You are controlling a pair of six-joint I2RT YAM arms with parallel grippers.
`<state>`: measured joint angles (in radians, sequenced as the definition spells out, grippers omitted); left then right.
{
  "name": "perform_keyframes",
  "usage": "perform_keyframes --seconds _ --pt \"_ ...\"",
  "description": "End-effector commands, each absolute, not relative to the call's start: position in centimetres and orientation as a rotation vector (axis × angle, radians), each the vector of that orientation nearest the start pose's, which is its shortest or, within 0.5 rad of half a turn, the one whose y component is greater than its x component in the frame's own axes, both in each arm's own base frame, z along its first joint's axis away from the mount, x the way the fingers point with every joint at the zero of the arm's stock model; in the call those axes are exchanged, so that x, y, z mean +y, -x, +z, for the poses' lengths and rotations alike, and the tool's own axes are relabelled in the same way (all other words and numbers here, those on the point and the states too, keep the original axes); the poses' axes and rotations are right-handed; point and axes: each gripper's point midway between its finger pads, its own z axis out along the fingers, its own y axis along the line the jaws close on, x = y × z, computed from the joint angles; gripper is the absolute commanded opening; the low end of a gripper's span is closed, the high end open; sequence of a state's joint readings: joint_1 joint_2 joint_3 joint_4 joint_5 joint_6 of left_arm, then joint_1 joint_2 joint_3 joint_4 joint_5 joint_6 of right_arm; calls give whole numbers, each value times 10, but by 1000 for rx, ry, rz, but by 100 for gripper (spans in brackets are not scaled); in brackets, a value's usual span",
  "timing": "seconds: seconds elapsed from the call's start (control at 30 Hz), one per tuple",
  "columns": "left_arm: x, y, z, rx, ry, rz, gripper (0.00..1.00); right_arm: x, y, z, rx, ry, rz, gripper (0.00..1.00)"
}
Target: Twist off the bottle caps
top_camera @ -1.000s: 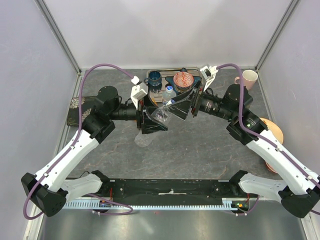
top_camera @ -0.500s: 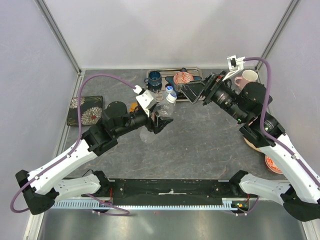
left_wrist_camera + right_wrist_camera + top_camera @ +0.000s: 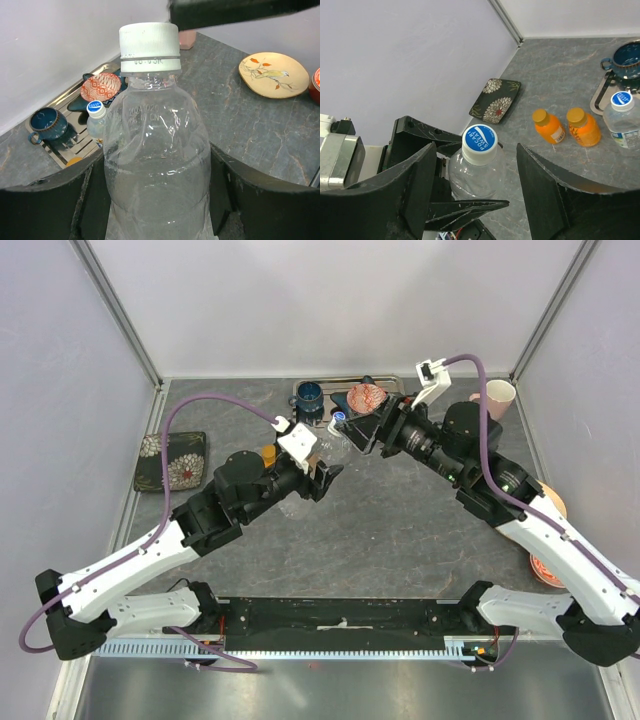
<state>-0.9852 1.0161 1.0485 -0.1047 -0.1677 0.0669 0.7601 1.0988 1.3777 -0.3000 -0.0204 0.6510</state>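
**Left arm grips a water bottle while the right jaws stand spread just short of its cap**

The left gripper (image 3: 322, 480) is clenched on the body of a clear water bottle (image 3: 157, 165), with one dark finger pressed against each side. The bottle sits near the middle of the table (image 3: 400, 520), between the two arms and just in front of the tray (image 3: 396, 382). Its cap (image 3: 480, 138), blue on top with white lettering and pale on the side, is screwed on.

The right gripper (image 3: 476, 148) is level with the bottle's neck, jaws released. The open fingertips have not yet reached around the cap, and a clear gap shows on both sides, so nothing is touching it.

A second water bottle (image 3: 621, 116) with a blue cap and a label stands just beside the tray. Two orange bottles (image 3: 549, 127) (image 3: 583, 127) stand upright side by side to its left in the right wrist view, both with their orange caps on. A blue mug (image 3: 47, 123) and a red patterned bowl (image 3: 101, 86) sit on the tray. A floral dish (image 3: 496, 99) lies near the left wall, and a plate (image 3: 273, 74) with a bird on it lies on the right side of the table.
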Motion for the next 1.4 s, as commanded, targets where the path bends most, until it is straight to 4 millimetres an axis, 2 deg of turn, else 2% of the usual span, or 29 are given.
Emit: perform_keyframes --seconds 0.0,0.2,0.57,0.8,0.87,0.97,1.03,1.23,1.37 --pt "-286 -234 364 1442 -695 -530 32 283 -251 445 1669 97 1106 70" --pt "-286 -230 364 1433 -704 -541 32 292 -253 433 1693 103 1093 64" --pt "-286 -228 360 1433 -709 -550 32 295 -257 433 1676 86 1096 59" --pt "-285 -228 361 1427 -702 -551 32 300 -258 420 1709 99 1091 47" --pt "-284 -228 362 1426 -697 -551 32 301 -258 418 1712 100 1092 48" --pt "-283 -229 362 1424 -696 -544 32 299 -257 416 1717 94 1089 56" --pt "-284 -230 360 1429 -698 -543 32 299 -258 414 1723 89 1084 57" --pt "-284 -229 360 1429 -696 -548 31 296 -257 415 1714 87 1081 50" --pt "-283 -228 358 1432 -697 -548 32 296 -257 418 1700 80 1093 56"
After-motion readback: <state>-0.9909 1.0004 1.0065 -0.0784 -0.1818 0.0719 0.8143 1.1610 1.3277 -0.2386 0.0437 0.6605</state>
